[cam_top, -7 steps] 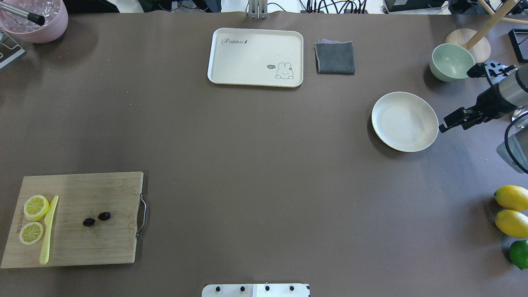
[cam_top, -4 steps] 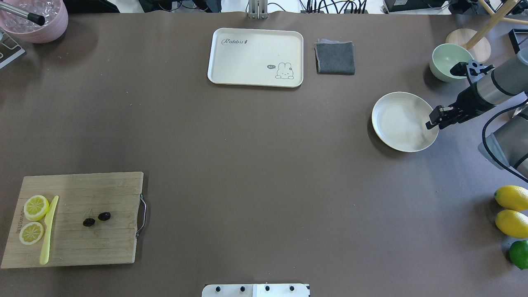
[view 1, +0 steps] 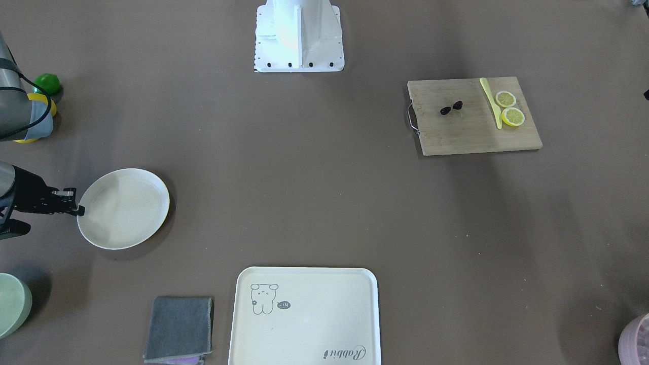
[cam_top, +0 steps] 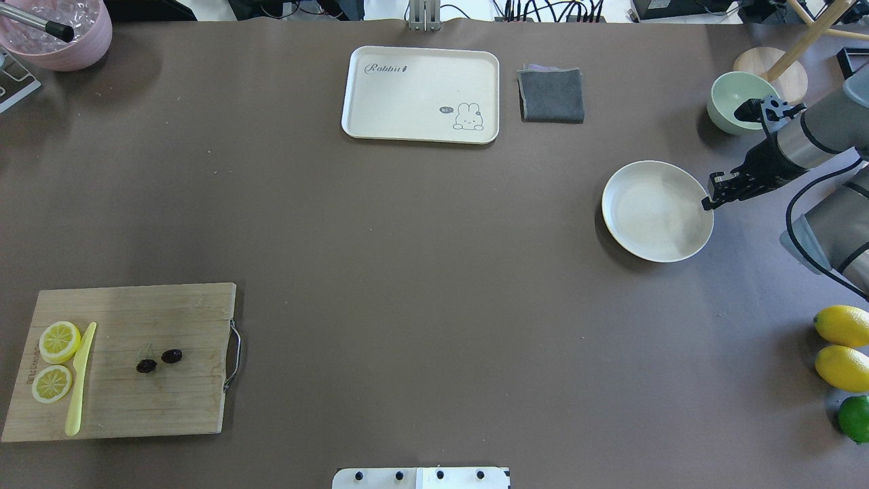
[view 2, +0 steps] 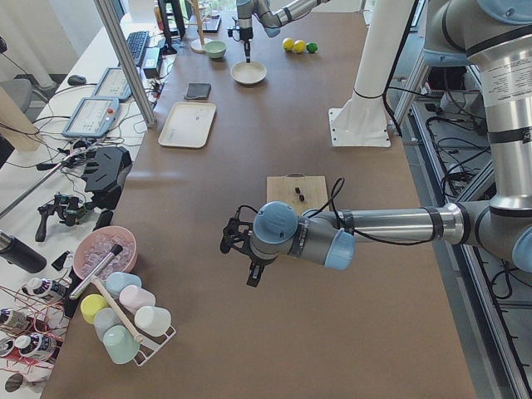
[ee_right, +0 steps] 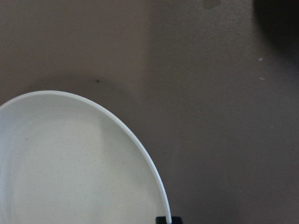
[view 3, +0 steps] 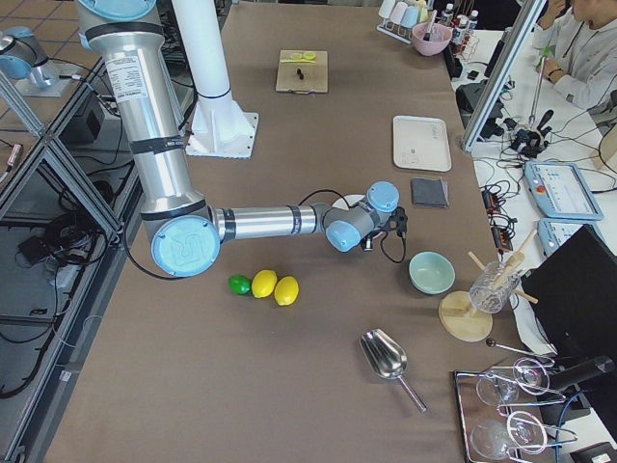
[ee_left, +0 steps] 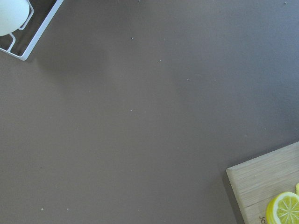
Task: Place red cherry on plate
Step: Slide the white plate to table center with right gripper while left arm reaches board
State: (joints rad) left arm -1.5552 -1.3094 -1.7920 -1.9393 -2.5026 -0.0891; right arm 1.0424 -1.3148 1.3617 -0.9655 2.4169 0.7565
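Right gripper (cam_top: 709, 201) clamped on the right-hand rim of the plate (cam_top: 652, 212), fingers (ee_right: 162, 220) straddling it; left gripper (view 2: 252, 277) over bare table, grip state cannot be told; two dark cherries on the wooden cutting board (cam_top: 156, 407), well apart from the plate, near the yellow knife (cam_top: 80, 380) and lemon slices (cam_top: 60, 341).

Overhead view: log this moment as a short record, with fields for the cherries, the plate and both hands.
cherries: on the cutting board, untouched
plate: empty, on the table, far from the board
right hand: at the plate's rim, clamped on it
left hand: above bare table near the board, open or shut unclear
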